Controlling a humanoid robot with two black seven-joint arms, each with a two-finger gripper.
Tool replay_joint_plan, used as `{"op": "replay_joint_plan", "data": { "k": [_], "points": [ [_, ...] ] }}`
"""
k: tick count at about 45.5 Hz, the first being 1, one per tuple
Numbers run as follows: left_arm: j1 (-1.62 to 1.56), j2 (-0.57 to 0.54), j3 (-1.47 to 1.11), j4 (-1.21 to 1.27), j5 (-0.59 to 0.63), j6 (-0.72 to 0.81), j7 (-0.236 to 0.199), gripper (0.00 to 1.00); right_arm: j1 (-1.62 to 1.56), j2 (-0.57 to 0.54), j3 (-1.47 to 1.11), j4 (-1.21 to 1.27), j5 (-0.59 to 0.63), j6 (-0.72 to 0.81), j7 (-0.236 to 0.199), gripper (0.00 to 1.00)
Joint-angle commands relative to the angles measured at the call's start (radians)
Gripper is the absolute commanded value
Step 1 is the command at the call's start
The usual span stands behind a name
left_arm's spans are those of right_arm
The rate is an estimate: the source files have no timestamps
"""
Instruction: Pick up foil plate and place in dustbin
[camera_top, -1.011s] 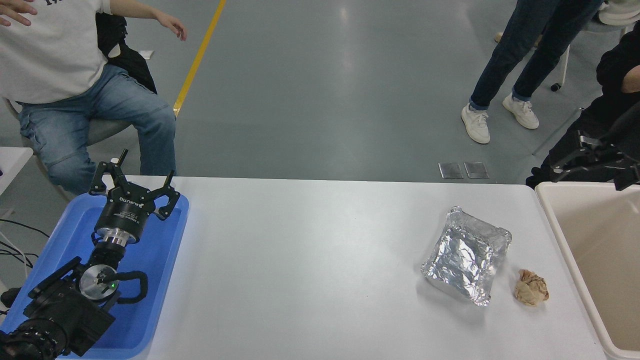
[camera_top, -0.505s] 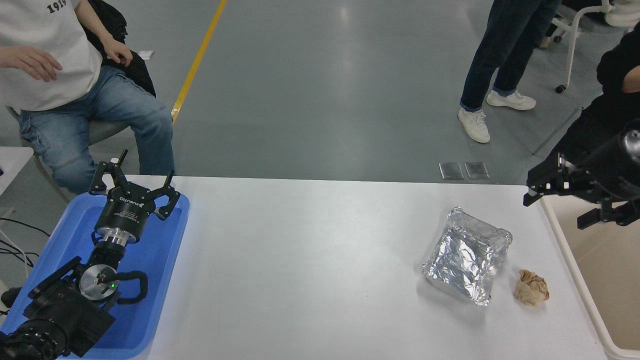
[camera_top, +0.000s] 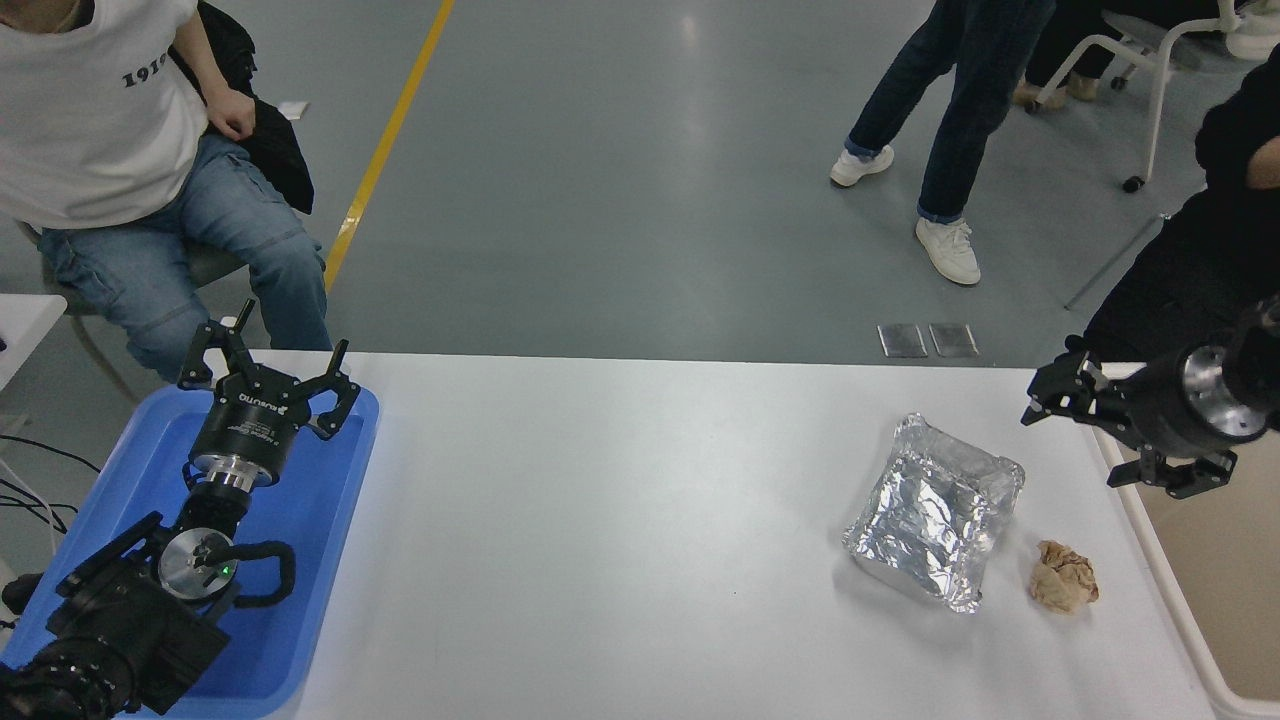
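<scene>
Since the earlier frames, only the right arm is seen to have been moved: its right gripper is brought in from the right edge of the table, leftward and lower, from over the dustbin towards the foil plate. Nothing on the table is shifted.

At the table's left end, the left gripper is parked over the blue tray, its fingers spread and nothing held. Towards the right end, the foil plate is lying flat and tilted on the table surface, apart from every gripper. Just to its right and nearer the front edge, a crumpled brown paper ball is seen, close to the plate but not touching it. Above the right edge, the right gripper is held with its fingers apart and empty, near the plate's far right corner. The dustbin is partly cut off at the right edge.

The thin foil rim is likely to be crushed or bent if it is pinched hard. The plate could be pushed into the paper ball if the fingers are lowered onto it off-centre. The bin's rim could be struck during the carry.
</scene>
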Motion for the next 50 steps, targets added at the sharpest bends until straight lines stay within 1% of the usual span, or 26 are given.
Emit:
{"op": "replay_joint_plan", "data": {
  "k": [1,8,17,27,34,39,42,44,50],
  "points": [
    [0.000,0.000,0.000,0.000,0.000,0.000,0.000,1.00,-0.128,0.024,0.084,-0.060,-0.005,-0.062,0.000,1.00],
    [0.000,0.000,0.000,0.000,0.000,0.000,0.000,1.00,-0.197,0.055,0.127,-0.083,-0.012,-0.108,0.002,0.99],
    [0.000,0.000,0.000,0.000,0.000,0.000,0.000,1.00,-0.262,0.107,0.147,-0.100,-0.016,-0.204,0.002,0.99],
    [0.000,0.000,0.000,0.000,0.000,0.000,0.000,1.00,-0.326,0.161,0.161,-0.149,-0.016,-0.221,0.002,0.99],
    [0.000,0.000,0.000,0.000,0.000,0.000,0.000,1.00,-0.383,0.178,0.192,-0.184,-0.016,-0.224,0.002,0.99],
    [0.000,0.000,0.000,0.000,0.000,0.000,0.000,1.00,-0.415,0.207,0.199,-0.204,-0.016,-0.250,0.002,0.98],
    [0.000,0.000,0.000,0.000,0.000,0.000,0.000,1.00,-0.425,0.213,0.201,-0.207,-0.016,-0.267,0.003,0.96],
    [0.000,0.000,0.000,0.000,0.000,0.000,0.000,1.00,-0.437,0.216,0.213,-0.213,-0.014,-0.278,0.003,0.92],
    [0.000,0.000,0.000,0.000,0.000,0.000,0.000,1.00,-0.457,0.239,0.233,-0.235,-0.016,-0.298,0.005,0.91]
  ]
}}
